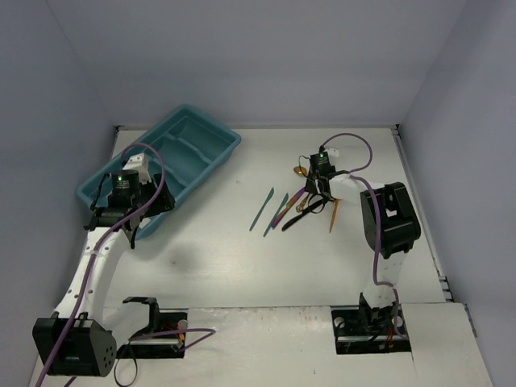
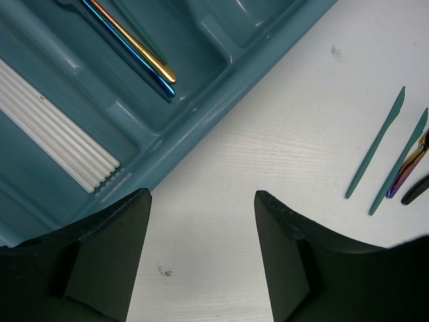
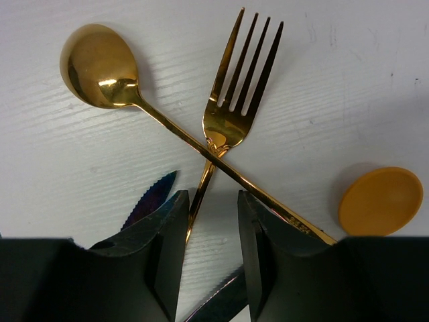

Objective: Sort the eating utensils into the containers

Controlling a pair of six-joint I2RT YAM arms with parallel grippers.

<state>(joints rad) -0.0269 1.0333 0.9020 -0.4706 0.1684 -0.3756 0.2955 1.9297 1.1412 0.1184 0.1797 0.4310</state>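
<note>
Left tool (image 2: 201,201) is hanging wide open with nothing between the fingers, over bare surface (image 2: 268,168) just beside the long rim of the teal tray (image 2: 234,87). One tray compartment has a gold handle (image 2: 144,52) and a blue handle (image 2: 144,68) lying side by side. The next compartment over holds several white sticks side by side, no idea what those are. The other utensils are well apart from the tray, bunched loosely on the surface under the right arm. There's a teal knife (image 2: 375,144) and a second teal knife (image 2: 400,161) nearly parallel, with an iridescent purple piece (image 2: 412,163) and a black piece (image 2: 417,190) just beside them. Right tool (image 3: 211,201) sits low over a gold fork (image 3: 238,87) and gold spoon (image 3: 100,67) whose handles cross. Its fingers are narrowed to a slim gap. The fork handle runs into that gap close to one finger and the spoon handle slips under the other, but I see no actual pinch. An orange disc (image 3: 381,201) lies near the spoon handle, and a serrated iridescent tip (image 3: 151,198) pokes out beside the tool.
</note>
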